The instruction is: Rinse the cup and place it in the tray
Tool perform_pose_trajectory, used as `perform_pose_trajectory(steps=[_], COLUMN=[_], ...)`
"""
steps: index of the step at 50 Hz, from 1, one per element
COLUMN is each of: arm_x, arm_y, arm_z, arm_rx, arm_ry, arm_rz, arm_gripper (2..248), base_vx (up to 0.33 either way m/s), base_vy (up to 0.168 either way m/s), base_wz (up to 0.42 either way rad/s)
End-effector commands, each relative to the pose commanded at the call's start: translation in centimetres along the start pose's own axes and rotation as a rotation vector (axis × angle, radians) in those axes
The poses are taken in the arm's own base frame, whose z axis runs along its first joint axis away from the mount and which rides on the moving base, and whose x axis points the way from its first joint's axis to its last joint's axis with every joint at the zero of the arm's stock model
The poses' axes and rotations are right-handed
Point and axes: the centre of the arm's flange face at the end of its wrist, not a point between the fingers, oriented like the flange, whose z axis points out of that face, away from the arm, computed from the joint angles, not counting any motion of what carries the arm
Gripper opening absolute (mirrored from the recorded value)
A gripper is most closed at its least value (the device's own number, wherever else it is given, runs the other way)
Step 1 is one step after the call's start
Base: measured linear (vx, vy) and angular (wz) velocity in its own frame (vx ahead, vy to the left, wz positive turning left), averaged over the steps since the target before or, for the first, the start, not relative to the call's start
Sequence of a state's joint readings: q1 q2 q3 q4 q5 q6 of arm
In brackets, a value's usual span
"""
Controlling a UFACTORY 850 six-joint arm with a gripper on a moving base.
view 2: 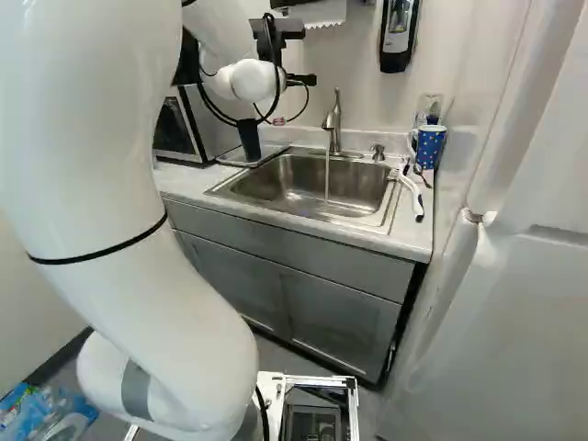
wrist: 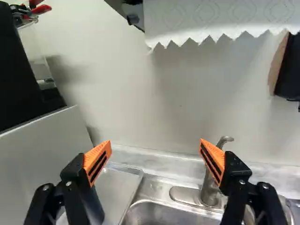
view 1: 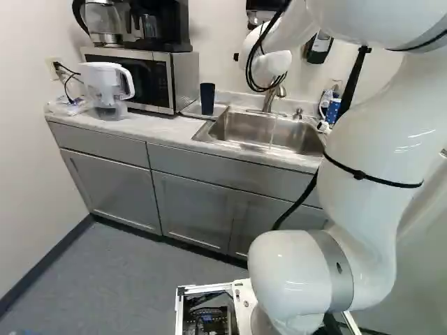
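A white robot arm reaches over a kitchen countertop [view 1: 164, 130], its black gripper [wrist: 154, 144] raised and holding nothing; the two orange-padded fingers stand wide apart. The dark cup [view 1: 207, 98] is upright on the tray [wrist: 117, 183], near the tray's front edge and toward the sink [view 2: 303, 195]. The tray lies on the countertop between the microwave [view 1: 157, 78] and the sink. In the wrist view, the cup is below and beside one finger, not between the two. Water runs from the faucet [view 2: 335, 124] into the basin.

A blue patterned cup [view 2: 429, 147] and a white-handled brush [view 2: 410, 193] are at the sink's far side from the tray.

The cup's place on the tray and the open gripper suggest the final placing step is done — though whether it has been rinsed cannot be seen. If so, the next move is to back away without knocking the rim; if not, the fingers must lower around the cup first.
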State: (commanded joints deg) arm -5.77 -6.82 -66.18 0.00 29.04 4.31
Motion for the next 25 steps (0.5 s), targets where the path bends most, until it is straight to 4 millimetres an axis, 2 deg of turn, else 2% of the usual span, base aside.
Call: perform_pose_trajectory(steps=[13, 25], arm_x=[0.1, 0.2], arm_y=[1.9, 2.6], arm_z=[0.4, 0.5], arm_rx=[-0.032, -0.044], arm_ry=[0.003, 0.004], arm_rz=[0.001, 0.001], arm_gripper=[247, 247], base_vx=[0.000, 0.000], base_vy=[0.000, 0.000], base_wz=[0.000, 0.000])
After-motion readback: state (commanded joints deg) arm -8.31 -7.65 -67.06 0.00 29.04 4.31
